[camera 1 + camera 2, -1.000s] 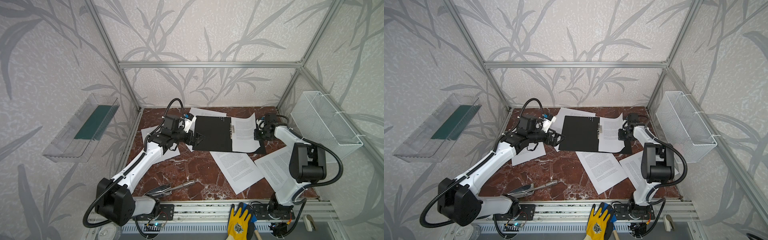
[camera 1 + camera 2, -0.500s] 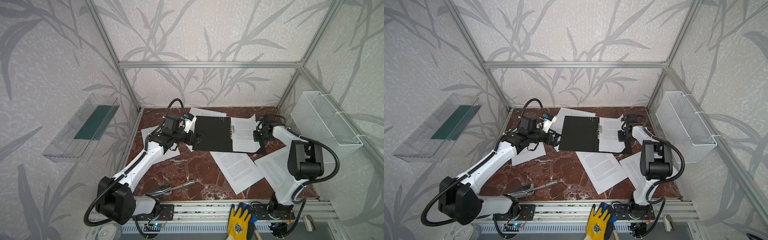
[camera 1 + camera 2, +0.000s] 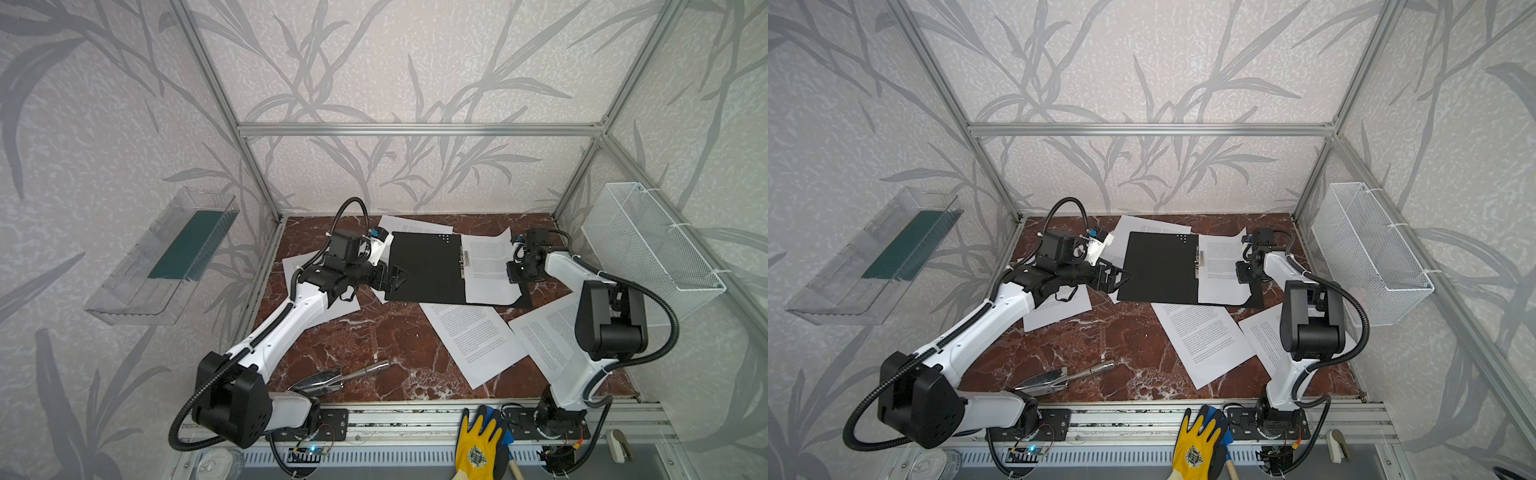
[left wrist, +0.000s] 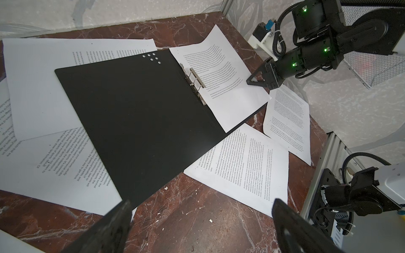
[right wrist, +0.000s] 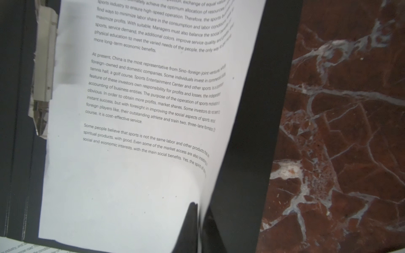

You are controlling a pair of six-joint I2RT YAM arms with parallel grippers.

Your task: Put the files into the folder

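Over the open folder [image 3: 424, 266], right tool [image 4: 252, 81], nearly closed, pinches a sheet [image 3: 486, 266] by its edge; left tool [image 3: 397, 276] gapes empty. Seat it against the clip [image 3: 464, 257] before release.

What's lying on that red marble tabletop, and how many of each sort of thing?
paper sheets: 6 that show; others may hide under the folder
folder: 1, lying open
metal scoop: 1
Total: 8
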